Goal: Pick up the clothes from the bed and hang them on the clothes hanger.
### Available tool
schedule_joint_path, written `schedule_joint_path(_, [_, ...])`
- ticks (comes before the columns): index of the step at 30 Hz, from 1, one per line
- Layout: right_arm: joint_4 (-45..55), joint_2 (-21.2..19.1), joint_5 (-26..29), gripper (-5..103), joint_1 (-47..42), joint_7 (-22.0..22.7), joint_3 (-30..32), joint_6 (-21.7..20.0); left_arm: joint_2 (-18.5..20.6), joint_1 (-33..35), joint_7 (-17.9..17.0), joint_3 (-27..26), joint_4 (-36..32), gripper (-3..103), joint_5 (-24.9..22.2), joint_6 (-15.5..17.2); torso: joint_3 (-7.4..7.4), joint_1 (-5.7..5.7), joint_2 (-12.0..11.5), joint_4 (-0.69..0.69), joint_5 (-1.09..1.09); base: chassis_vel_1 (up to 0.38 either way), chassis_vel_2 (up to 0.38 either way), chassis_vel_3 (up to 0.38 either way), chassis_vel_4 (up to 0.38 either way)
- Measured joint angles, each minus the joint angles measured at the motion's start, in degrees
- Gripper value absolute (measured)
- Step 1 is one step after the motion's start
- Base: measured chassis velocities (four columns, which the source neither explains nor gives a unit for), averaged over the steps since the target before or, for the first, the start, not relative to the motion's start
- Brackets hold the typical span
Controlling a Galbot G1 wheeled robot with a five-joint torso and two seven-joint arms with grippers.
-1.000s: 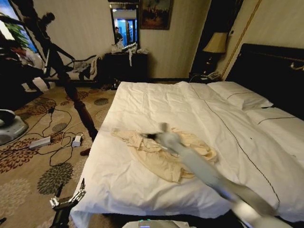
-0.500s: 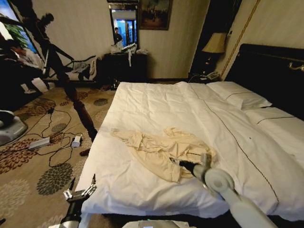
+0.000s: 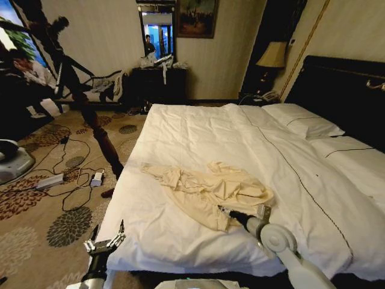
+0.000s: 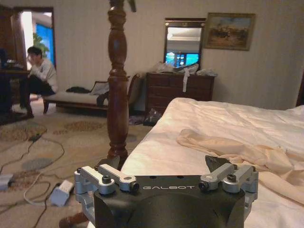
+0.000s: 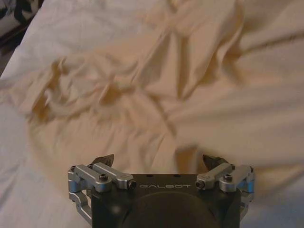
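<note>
The clothes (image 3: 207, 191) are a wrinkled cream garment lying spread on the white duvet of the bed (image 3: 198, 129), near its foot. My right gripper (image 3: 243, 212) hovers at the garment's near right edge, open and holding nothing. The right wrist view has the open fingers (image 5: 105, 160) just above the creased cream fabric (image 5: 156, 90). My left gripper (image 3: 105, 243) stands open by the bed's near left corner, level with the mattress; its wrist view looks along the garment (image 4: 237, 149). The clothes hanger is out of view.
A dark turned wooden bedpost (image 3: 99, 141) leans at the bed's left side. Cables and a power strip (image 3: 51, 179) lie on the patterned carpet. A dark dresser (image 3: 159, 81) stands at the far wall, and a black headboard (image 3: 343, 90) and pillows at the right.
My right gripper has drawn back from over the middle of the garment to its near right edge and is still moving there. The left gripper has shifted a little toward the bed corner.
</note>
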Motion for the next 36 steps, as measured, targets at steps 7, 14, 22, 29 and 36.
schedule_joint_path(7, [-1.8, 1.2, -0.6, 82, 0.7, -0.7, -1.6, 0.5, 0.0, 0.4, -0.1, 0.0, 0.1, 100, -0.4, 0.1, 0.00, 0.00, 0.0, 0.02, 0.00, 0.000, 0.000, 0.000, 0.000])
schedule_joint_path(14, [-1.6, 1.1, -0.3, 65, 0.9, -1.4, -1.9, 1.3, 0.0, 0.5, -0.1, -0.1, 0.1, 100, -0.4, 0.0, 0.00, 0.00, 0.0, 0.02, 0.00, 0.000, 0.000, 0.000, 0.000])
schedule_joint_path(22, [-1.0, 1.1, -0.5, 32, 0.5, -1.9, -2.3, 1.3, -0.2, 0.2, -0.1, 0.1, 0.3, 100, -0.3, -0.1, 0.00, 0.00, 0.0, 0.01, 0.01, 0.000, 0.000, 0.000, 0.000])
schedule_joint_path(29, [0.3, 0.5, -0.6, 10, -0.1, -2.3, -2.8, 1.2, -0.2, 0.5, -0.1, 0.0, 0.7, 100, -0.4, -0.6, 0.00, 0.00, 0.0, 0.02, 0.01, 0.000, 0.000, 0.000, 0.000])
schedule_joint_path(36, [8.2, -2.2, -0.1, 0, -8.1, -4.3, -5.1, -1.0, -0.4, 1.2, 0.0, -0.1, 0.6, 100, -0.1, -1.2, 0.00, 0.00, 0.0, 0.01, 0.00, 0.000, 0.000, 0.000, 0.000])
